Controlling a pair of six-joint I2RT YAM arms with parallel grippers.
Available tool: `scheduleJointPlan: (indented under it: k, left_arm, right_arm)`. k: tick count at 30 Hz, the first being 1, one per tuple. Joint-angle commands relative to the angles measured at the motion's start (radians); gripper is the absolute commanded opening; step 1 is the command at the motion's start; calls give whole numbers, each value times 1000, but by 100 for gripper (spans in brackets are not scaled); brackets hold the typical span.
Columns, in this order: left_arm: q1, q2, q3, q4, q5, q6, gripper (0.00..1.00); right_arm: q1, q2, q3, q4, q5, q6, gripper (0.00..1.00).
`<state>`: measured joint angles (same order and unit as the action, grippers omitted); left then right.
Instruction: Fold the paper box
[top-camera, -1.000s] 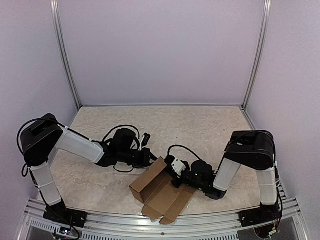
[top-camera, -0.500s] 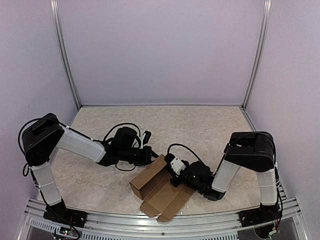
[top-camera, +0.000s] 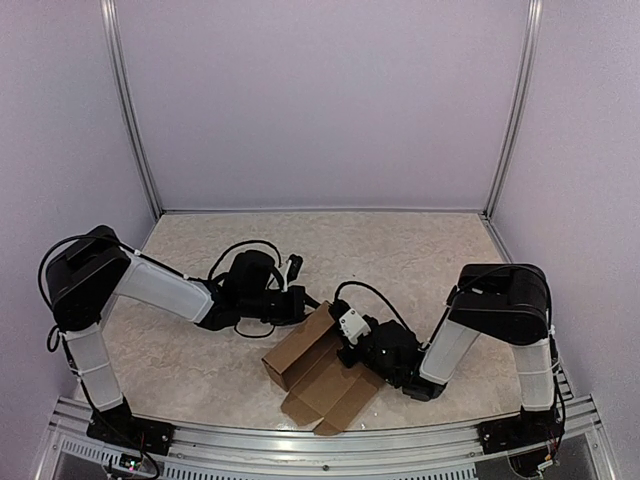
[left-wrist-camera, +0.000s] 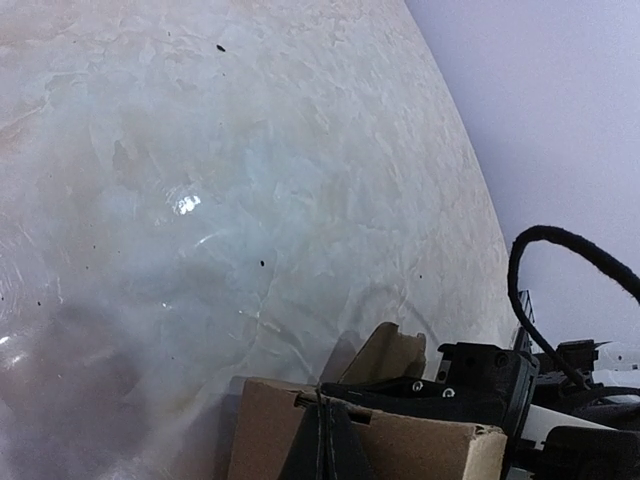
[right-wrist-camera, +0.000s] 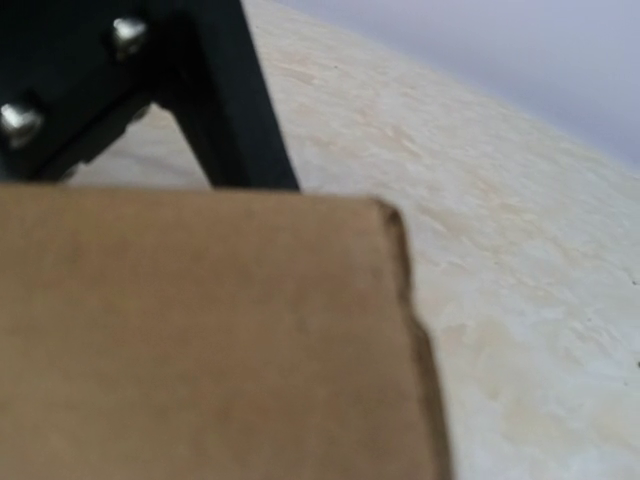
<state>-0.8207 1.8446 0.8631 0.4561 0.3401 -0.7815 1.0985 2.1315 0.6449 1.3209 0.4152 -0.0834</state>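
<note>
Cardboard flaps of the half-raised box (top-camera: 305, 365) lie open toward the near edge of the worktop (top-camera: 400, 250), around its 6 o'clock. At the box's 1 o'clock the right claw (top-camera: 345, 350) is clamped shut on a side wall. Farther back, near 12 o'clock, the left claw (top-camera: 308, 305) pinches the far wall's top edge.

Place: your robot lab test booth
Walls: plain lilac panels (top-camera: 320, 100), aluminium posts (top-camera: 128, 110), beyond the fingers (left-wrist-camera: 342, 455)
Surface: marbled tabletop (top-camera: 400, 250) beneath them
</note>
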Motion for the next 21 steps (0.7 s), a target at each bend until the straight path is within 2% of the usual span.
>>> scheduleJointPlan:
  k: [1, 16, 21]
  left_arm:
    - [-116, 37, 9, -42, 215, 6, 2]
    - [-64, -18, -53, -133, 185, 54, 0]
    - [-35, -56, -76, -144, 149, 53, 6]
  right_arm:
    - [-13, -3, 96, 221, 90, -14, 0]
    - [-15, -18, 41, 254, 49, -31, 0]
    - [-14, -18, 18, 268, 5, -26, 0]
